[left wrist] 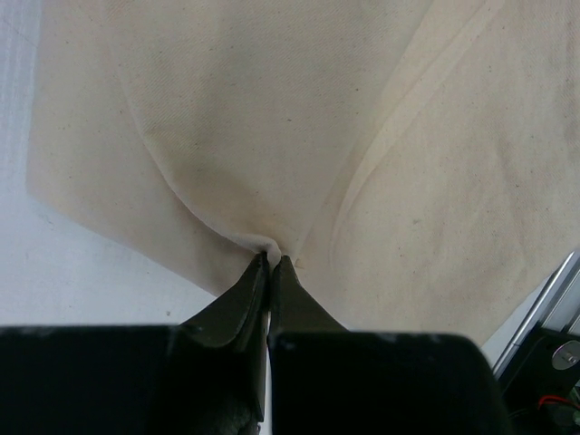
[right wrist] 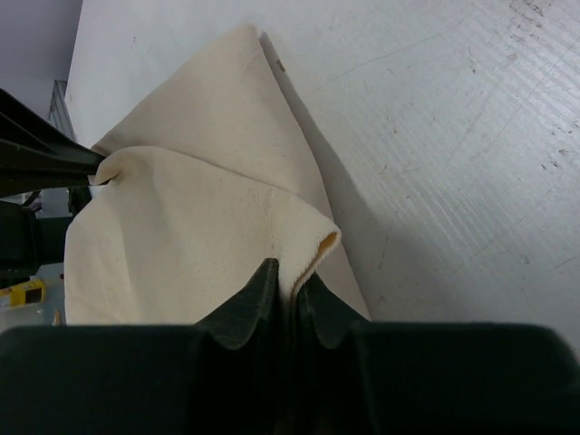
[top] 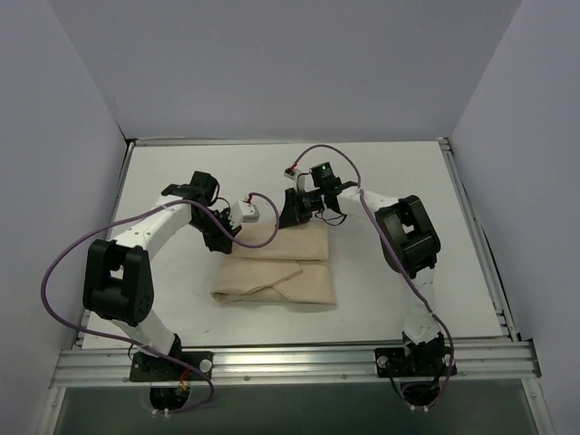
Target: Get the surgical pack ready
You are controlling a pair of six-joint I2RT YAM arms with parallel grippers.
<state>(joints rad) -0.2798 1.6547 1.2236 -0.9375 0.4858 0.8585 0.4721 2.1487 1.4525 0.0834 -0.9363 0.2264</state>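
The left pincer (left wrist: 272, 261) is pressed together on a puckered corner of the beige cloth (left wrist: 272, 118). The right pincer (right wrist: 288, 276) pinches a rolled fold at the middle of the cloth's far edge. Both grips sit along the far edge of the beige bundle (top: 276, 281), which lies in the middle of the desk (right wrist: 453, 136). The step in hand looks like folding the far flap over the bundle. The next move calls for both arms to let go of the cloth, leaving it where it is. Open desk surrounds the bundle, leaving ample room.
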